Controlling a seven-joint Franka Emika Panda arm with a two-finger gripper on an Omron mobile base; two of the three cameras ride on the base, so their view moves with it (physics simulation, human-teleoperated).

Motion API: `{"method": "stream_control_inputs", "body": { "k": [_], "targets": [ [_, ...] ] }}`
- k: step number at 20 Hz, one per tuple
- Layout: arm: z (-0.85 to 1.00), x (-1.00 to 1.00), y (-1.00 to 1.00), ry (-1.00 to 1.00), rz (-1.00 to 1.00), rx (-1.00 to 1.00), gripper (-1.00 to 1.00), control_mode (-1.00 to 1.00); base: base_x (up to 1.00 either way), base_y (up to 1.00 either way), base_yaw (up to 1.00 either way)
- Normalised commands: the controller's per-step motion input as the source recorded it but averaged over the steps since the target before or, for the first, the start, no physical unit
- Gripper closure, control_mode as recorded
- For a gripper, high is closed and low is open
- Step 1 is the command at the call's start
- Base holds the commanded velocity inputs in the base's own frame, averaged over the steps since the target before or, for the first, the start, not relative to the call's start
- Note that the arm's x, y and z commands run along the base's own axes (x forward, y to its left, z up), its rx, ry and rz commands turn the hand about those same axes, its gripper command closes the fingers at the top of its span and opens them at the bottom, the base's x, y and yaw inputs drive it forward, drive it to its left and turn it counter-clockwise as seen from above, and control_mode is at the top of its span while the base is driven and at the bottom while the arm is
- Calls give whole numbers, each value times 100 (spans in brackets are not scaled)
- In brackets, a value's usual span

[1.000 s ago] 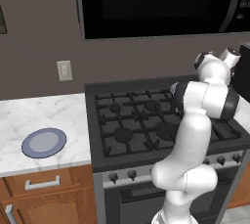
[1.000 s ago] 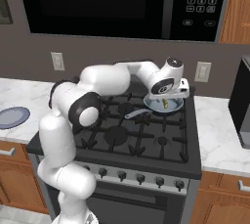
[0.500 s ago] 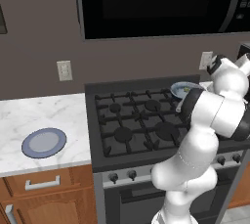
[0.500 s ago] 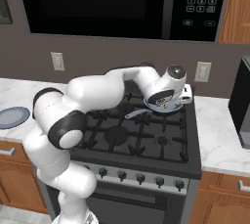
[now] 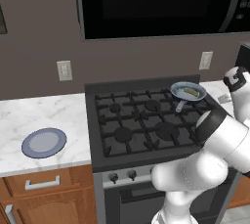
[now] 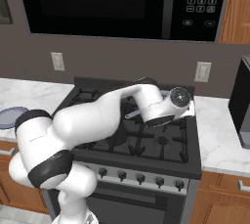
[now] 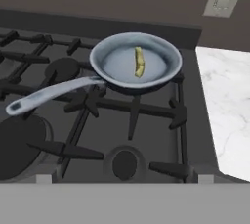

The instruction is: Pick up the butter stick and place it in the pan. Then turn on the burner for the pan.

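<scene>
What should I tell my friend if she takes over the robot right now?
Gripper: its fingers can't be made out in the pictures, so open or shut is unclear. It holds nothing that can be seen.
Butter stick: lying inside the pan, near the middle.
Pan: on the stove's back right burner, handle pointing toward the front left.
Done: butter is in the pan.
Left: turn on the burner under the pan. The knobs sit in a row along the stove's front. No flame shows yet.

Glossy metal pan (image 7: 135,61) on matt black stove (image 7: 97,135); veined marble counter (image 7: 229,105).
</scene>
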Motion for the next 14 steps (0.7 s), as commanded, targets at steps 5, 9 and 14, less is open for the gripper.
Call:
{"method": "stream_control_inputs", "body": {
  "k": [5,9,14],
  "targets": [
    [-1,-59,-3,-7,0,3,-100,-100,0,0,0],
    [-3,-50,-1,-8,-1,1,-100,-100,0,0,0],
    [-13,-36,0,-7,-2,3,-100,-100,0,0,0]
  ]
}}
